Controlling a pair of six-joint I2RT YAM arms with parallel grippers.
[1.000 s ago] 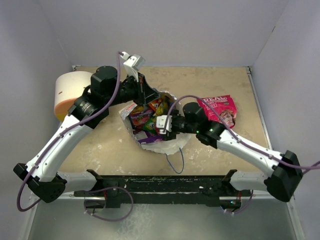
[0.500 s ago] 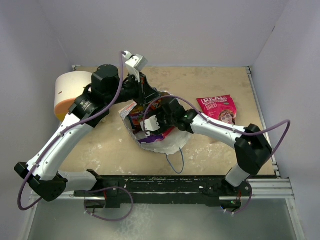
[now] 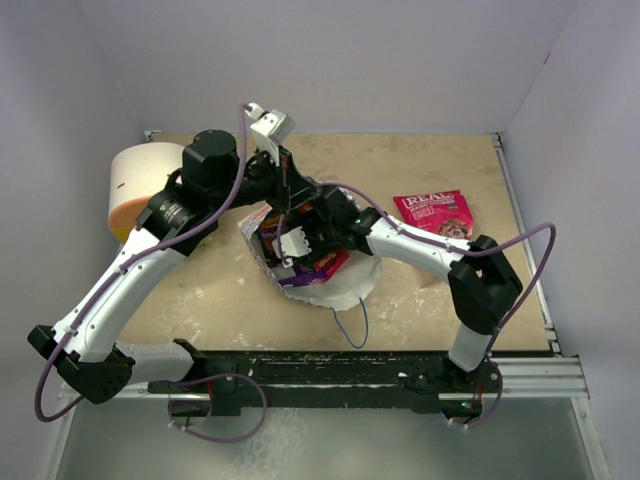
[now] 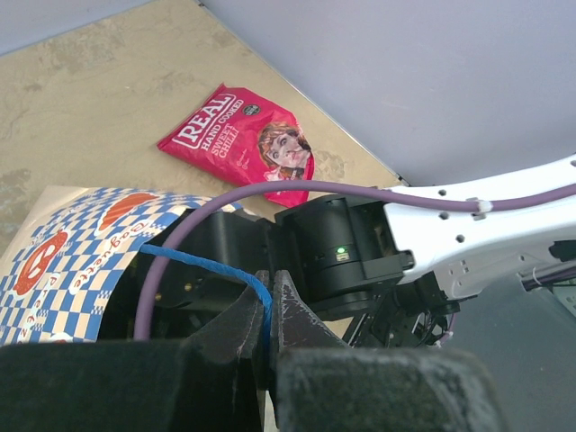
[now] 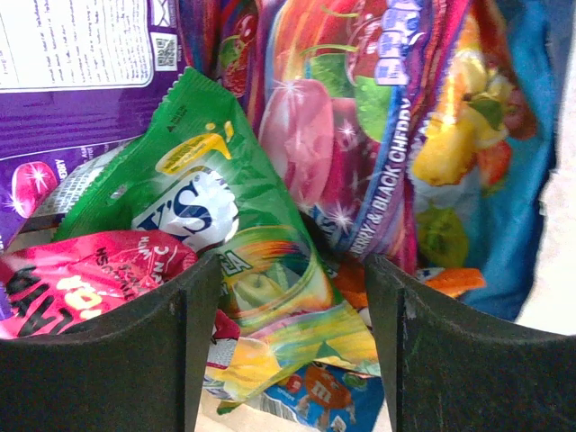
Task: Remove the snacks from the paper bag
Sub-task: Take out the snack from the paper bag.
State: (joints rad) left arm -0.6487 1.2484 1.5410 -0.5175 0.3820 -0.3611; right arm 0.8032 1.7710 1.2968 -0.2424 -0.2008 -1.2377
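Spreading across the tan table (image 3: 200, 300), the scene centres on the paper bag (image 3: 345, 288), whose mouth gapes toward the overhead camera so the packets inside show. A white-and-orange roll (image 3: 140, 185) stands well apart at the far left and plays no part.

One pink packet (image 3: 433, 212) lies flat on the bare surface to the right of the bag, out of the way of both arms. The other snacks are inside the bag: a purple packet (image 5: 81, 108), a fruit-printed packet (image 5: 378, 135), a green packet (image 5: 198, 198) and a pink-red packet (image 5: 81, 279), heaped loosely over one another.

The left gripper (image 4: 265, 315) has its fingers pressed together on the thin handle cord (image 4: 216, 270). This looks meant to lift the bag's edge and hold the mouth wide for the other arm.

The right gripper (image 5: 292, 297) is down inside the bag with its jaws apart. They straddle the lower end of the green packet, which sits topmost and seems the easiest pick. Whether the fingertips touch the foil cannot be told. Closing there risks pinching the pink-red packet beside it as well.
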